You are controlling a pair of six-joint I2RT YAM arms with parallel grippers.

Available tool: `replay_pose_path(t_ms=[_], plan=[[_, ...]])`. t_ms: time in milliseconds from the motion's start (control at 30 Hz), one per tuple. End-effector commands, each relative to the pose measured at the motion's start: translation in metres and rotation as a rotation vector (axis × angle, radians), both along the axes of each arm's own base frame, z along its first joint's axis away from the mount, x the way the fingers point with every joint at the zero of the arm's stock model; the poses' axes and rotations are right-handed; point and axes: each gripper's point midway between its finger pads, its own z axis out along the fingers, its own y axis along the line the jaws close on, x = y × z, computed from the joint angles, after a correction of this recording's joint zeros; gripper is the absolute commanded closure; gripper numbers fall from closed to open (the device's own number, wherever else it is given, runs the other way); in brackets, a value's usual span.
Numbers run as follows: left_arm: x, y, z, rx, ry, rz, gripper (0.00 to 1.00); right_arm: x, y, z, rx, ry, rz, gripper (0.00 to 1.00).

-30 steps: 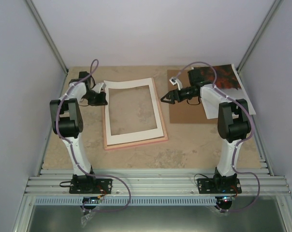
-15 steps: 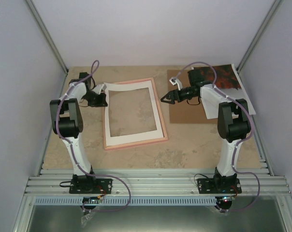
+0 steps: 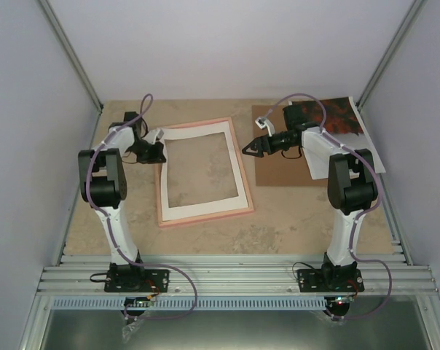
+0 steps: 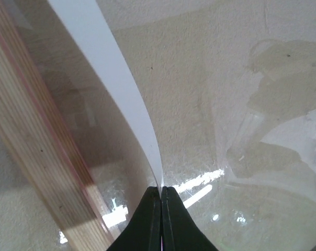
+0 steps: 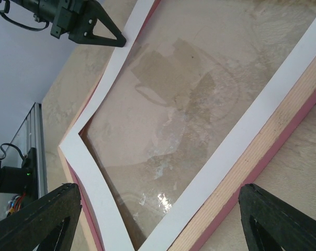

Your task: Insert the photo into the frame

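Left wrist view alone shows left jaws pinched on the lifted edge of the white mat (image 4: 121,94). Overhead, right jaws gape empty at the frame's (image 3: 205,216) right edge; the photo (image 3: 345,114) lies far right.

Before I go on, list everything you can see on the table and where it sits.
frame: one, pink with a bare wood face, lying flat left of centre.
white mat: one, white, on the frame, far-left corner lifted.
glass pane: apparently one, clear, inside the frame.
backing board: one, brown, flat to the right of the frame.
photo: one, dark red-orange print, far right, partly on the backing board.
table: one, beige stone pattern.
left pincer: black, shut on the white mat's edge.
right pincer: black, open, beside the frame's right side, holding nothing.
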Motion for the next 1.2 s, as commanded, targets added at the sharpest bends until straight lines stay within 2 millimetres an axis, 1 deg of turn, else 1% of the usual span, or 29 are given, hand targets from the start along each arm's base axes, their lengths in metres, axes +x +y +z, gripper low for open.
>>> replay_pose_path(t_ms=[0, 33, 100, 133, 200, 300, 367, 500, 600, 667, 767, 900, 1067, 1167], plan=[[0.000, 0.001, 0.006, 0.042, -0.020, 0.016, 0.96, 0.003, -0.002, -0.004, -0.013, 0.000, -0.005, 0.17], [0.001, 0.005, 0.008, 0.065, -0.030, 0.025, 0.91, 0.003, -0.002, -0.004, -0.015, -0.001, -0.006, 0.16], [0.002, 0.012, 0.015, 0.109, -0.054, 0.039, 0.77, 0.003, -0.002, -0.004, -0.019, -0.003, -0.008, 0.16], [0.002, 0.015, 0.018, 0.124, -0.061, 0.045, 0.68, 0.004, -0.003, -0.006, -0.023, -0.002, -0.010, 0.17], [0.001, 0.018, 0.025, 0.148, -0.072, 0.049, 0.55, 0.005, -0.003, -0.007, -0.030, -0.003, -0.013, 0.17], [-0.002, 0.024, 0.036, 0.187, -0.094, 0.042, 0.41, 0.008, -0.005, -0.009, -0.046, -0.012, -0.020, 0.17], [-0.004, 0.028, 0.042, 0.218, -0.113, 0.036, 0.36, 0.010, -0.006, -0.011, -0.063, -0.021, -0.024, 0.16], [-0.007, 0.042, 0.053, 0.246, -0.149, 0.075, 0.32, 0.014, -0.010, -0.021, -0.115, -0.037, -0.040, 0.17], [-0.006, 0.054, 0.046, 0.230, -0.137, 0.126, 0.30, 0.015, -0.012, -0.038, -0.156, -0.016, -0.045, 0.17], [-0.004, 0.055, 0.038, 0.210, -0.123, 0.141, 0.29, 0.015, -0.010, -0.049, -0.165, 0.001, -0.041, 0.17], [0.004, 0.049, 0.033, 0.135, -0.133, 0.148, 0.28, 0.012, -0.002, -0.063, -0.149, 0.044, -0.026, 0.16], [0.009, 0.038, 0.020, 0.069, -0.128, 0.129, 0.28, 0.006, 0.012, -0.078, -0.110, 0.110, 0.003, 0.16], [0.018, 0.032, 0.008, 0.025, -0.120, 0.111, 0.28, -0.011, 0.032, -0.095, -0.085, 0.179, 0.058, 0.17], [0.017, 0.026, -0.002, -0.015, -0.088, 0.107, 0.28, -0.023, 0.034, -0.102, -0.083, 0.213, 0.082, 0.17]])
